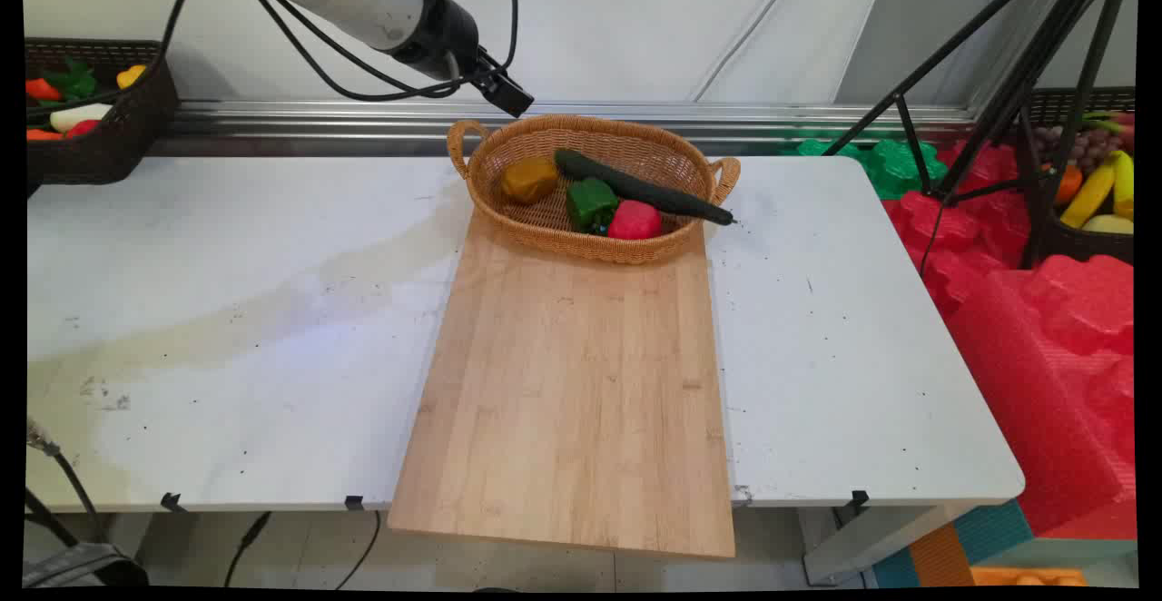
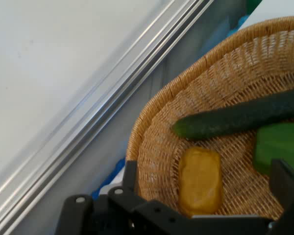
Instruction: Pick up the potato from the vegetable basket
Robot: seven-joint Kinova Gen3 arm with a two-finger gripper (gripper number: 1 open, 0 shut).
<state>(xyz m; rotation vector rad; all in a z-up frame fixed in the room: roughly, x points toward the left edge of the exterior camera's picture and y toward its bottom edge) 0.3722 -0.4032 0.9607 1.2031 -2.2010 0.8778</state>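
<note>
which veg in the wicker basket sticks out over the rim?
The cucumber. It lies slantwise across the basket, its right end past the rim by the right handle. The yellow piece, green pepper and red piece sit fully inside.

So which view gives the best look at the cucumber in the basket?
The main view: the whole cucumber shows there, lying slantwise across the wicker basket with its right tip out over the rim. The hand view shows only its blunt end and part of its body, cut off at the right edge, beside the yellow piece.
</note>
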